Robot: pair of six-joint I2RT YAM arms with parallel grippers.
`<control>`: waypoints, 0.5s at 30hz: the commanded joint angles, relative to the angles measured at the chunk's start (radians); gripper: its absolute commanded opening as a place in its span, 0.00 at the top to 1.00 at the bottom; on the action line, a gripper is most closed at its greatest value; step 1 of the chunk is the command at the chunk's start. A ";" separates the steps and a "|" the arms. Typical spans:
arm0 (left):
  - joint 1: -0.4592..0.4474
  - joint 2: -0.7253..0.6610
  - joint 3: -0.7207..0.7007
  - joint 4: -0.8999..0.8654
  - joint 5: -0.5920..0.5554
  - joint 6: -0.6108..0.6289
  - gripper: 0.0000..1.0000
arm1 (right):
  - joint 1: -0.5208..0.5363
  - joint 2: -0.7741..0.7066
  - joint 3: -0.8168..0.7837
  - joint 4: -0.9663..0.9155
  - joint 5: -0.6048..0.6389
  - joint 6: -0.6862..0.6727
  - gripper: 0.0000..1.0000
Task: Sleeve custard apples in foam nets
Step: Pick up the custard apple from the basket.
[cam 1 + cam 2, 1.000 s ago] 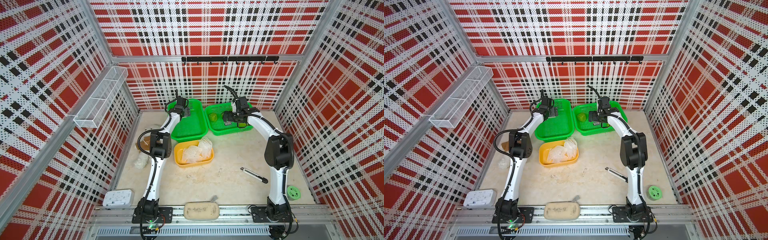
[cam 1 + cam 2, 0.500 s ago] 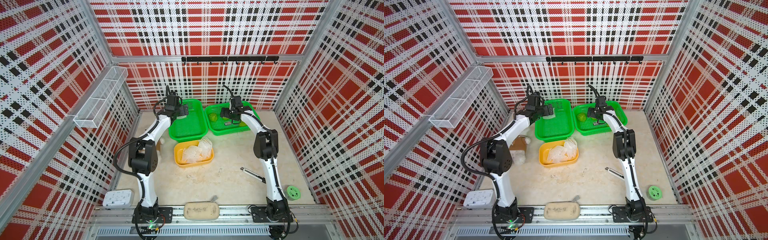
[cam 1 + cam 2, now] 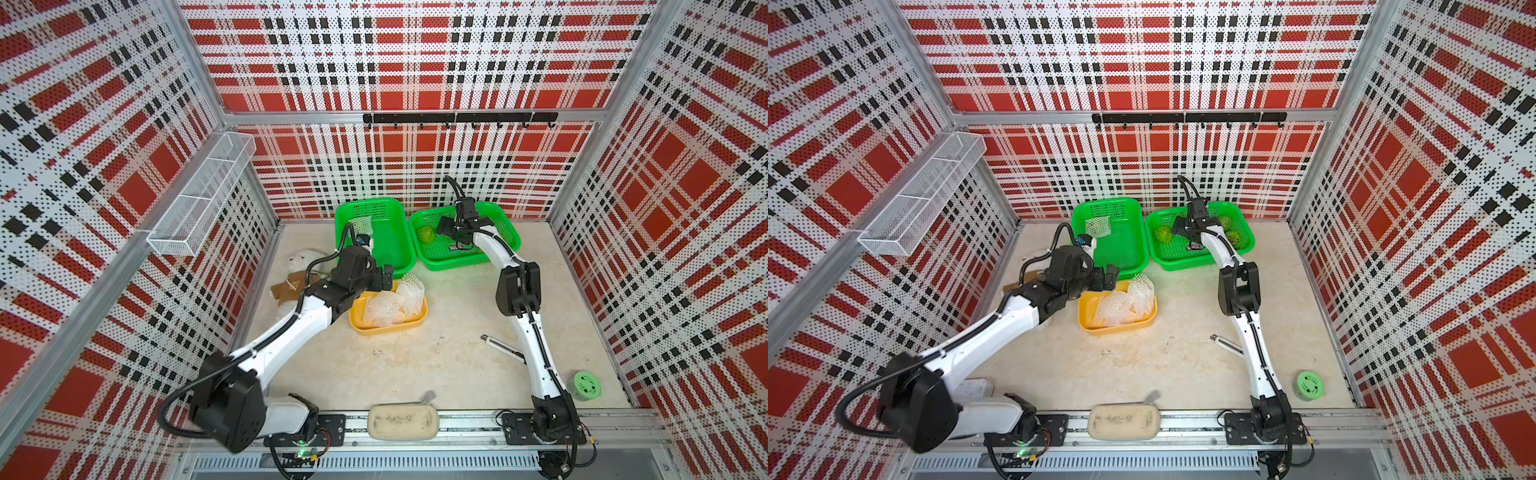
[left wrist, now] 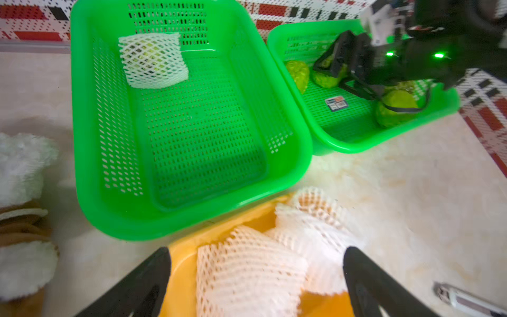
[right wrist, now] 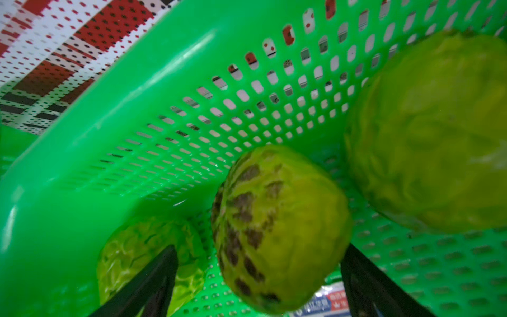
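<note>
Lying beside the wide-open left gripper: plush bear and utility knife. Ahead, a green basket holds 1 netted custard apple; beneath, a yellow tray holds foam nets. In the second green basket, the right gripper, jaws wide, straddles 1 speckled custard apple, 3 others alongside.

The custard apples are yellow-green with dark brown speckles. The foam nets are white with a diamond mesh. The baskets are bright green, the tray yellow. The walls carry red-white-black plaid. The tabletop is marbled beige.
</note>
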 commanded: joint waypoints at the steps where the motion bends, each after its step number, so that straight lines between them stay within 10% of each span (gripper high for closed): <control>1: -0.075 -0.109 -0.060 -0.027 -0.064 -0.034 0.01 | -0.007 0.030 0.040 0.070 0.043 0.035 0.08; 15: -0.183 -0.069 -0.080 0.017 -0.030 0.027 0.00 | -0.017 -0.102 -0.165 0.234 -0.053 0.002 0.35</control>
